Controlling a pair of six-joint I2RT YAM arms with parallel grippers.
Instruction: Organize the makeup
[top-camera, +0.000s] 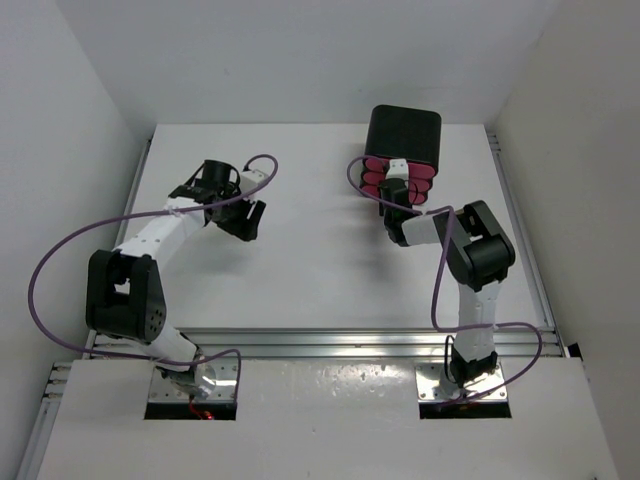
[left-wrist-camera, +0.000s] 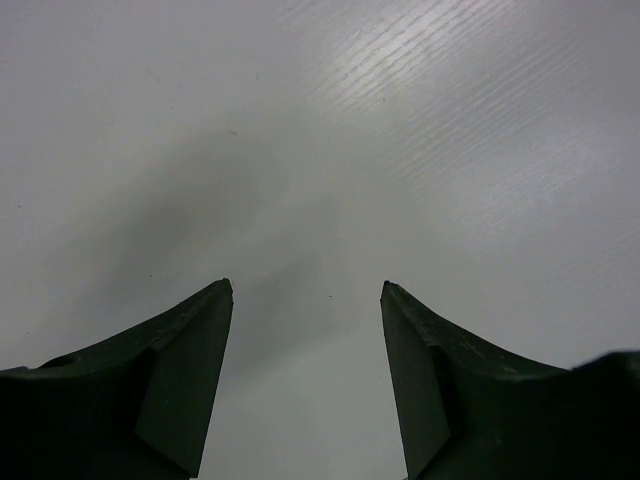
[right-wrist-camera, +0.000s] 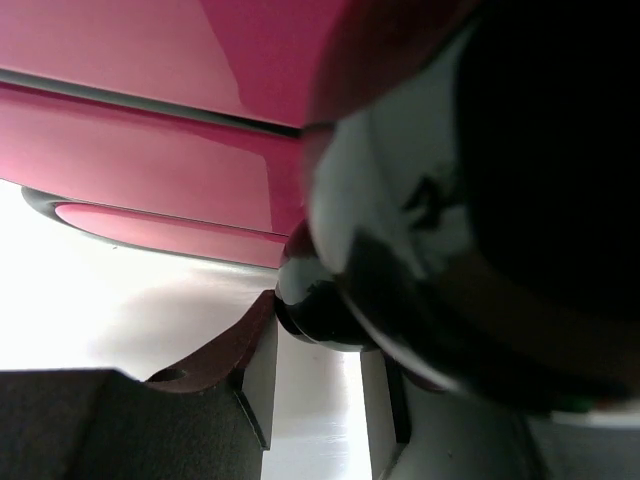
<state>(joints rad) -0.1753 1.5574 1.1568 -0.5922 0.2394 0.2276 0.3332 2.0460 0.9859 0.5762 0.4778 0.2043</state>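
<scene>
L arm is leaning over the left half of the white worktop (top-camera: 300, 280), w/ the left claw (top-camera: 243, 218) hanging above bare surface. It is well apart from the black box (top-camera: 404, 132) at upper right of the top view. In the left wrist view this claw is standing released. Its fingers (left-wrist-camera: 180, 370) are spread wide, w/ only worktop showing btwn them.

R arm is pointing at the box front, w/ the right claw (top-camera: 396, 185) sitting against the stacked pink drawers (top-camera: 375, 180). In the right wrist view the drawers are filling the upper left. A glossy black rounded thing (right-wrist-camera: 315, 310) is sitting right at the claw tips. The jaws are standing close together w/ a narrow gap, but can't tell if they're clenching on it.

Makeup isn't showing in any view, so can't tell where it's lying.
</scene>
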